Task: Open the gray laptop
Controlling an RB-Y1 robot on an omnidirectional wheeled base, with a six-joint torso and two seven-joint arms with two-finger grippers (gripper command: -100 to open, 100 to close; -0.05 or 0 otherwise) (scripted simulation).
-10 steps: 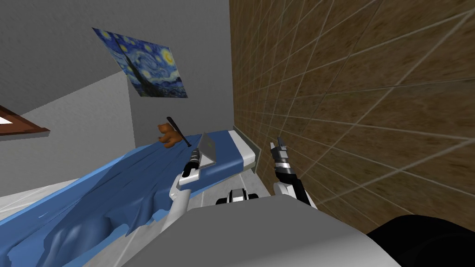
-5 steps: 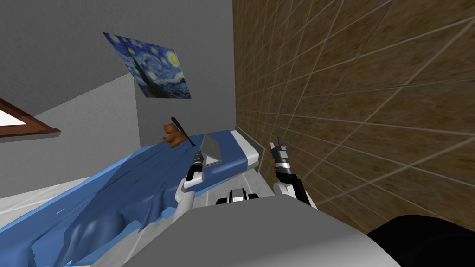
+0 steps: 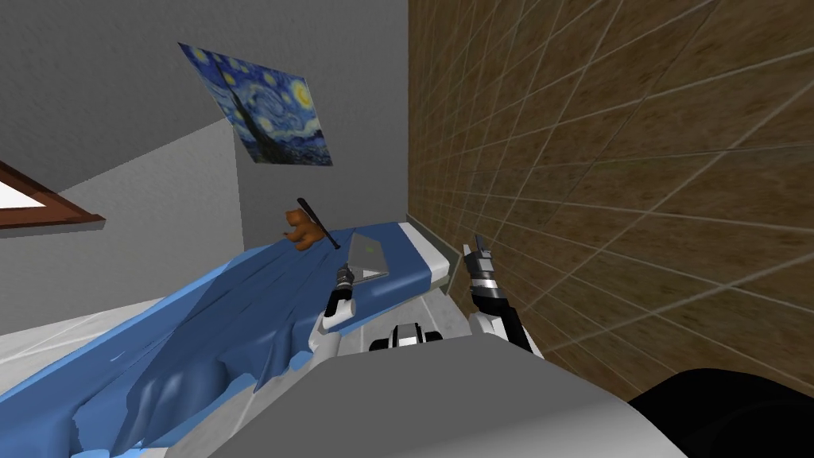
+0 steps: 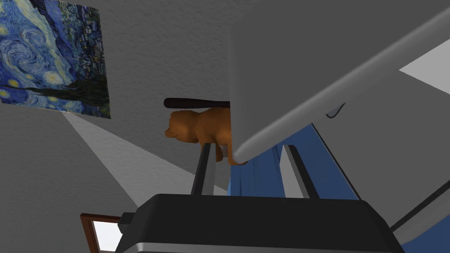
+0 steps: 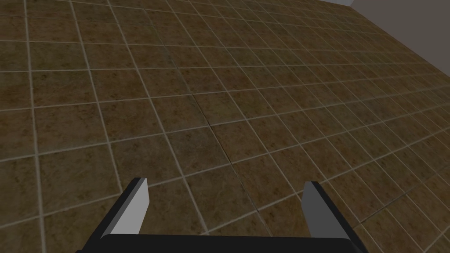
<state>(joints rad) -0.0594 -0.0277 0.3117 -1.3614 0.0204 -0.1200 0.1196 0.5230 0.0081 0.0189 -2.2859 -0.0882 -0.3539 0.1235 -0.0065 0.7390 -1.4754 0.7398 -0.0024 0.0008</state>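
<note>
Head view: the gray laptop (image 3: 367, 254) lies at the far end of the bed (image 3: 238, 310), on the blue cover, close to the brown tiled wall on the right. Its lid stands partly raised off the base. The left gripper (image 3: 344, 275) reaches to its near edge. A teddy bear (image 3: 300, 229) and a dark bat (image 3: 318, 223) lie just beyond, to the left. The right gripper (image 3: 477, 250) is held up at the right, well apart from the laptop.

Left wrist view: the lid (image 4: 307, 57) fills the far side as a flat gray sheet, and its free corner sits between the left gripper's (image 4: 247, 147) fingers. They stand apart, closer together than the other hand's, and neither visibly presses the lid.

Right wrist view: the right gripper's (image 5: 224, 189) fingers are spread wide and hold nothing.

The lid looks thin, stiff and smooth, so it is probably light but slippery — pushing from under its free edge suits it better than pinching. Near the middle of that edge is the safer place; at the corner it may twist, and the base could slide on the soft cover.
</note>
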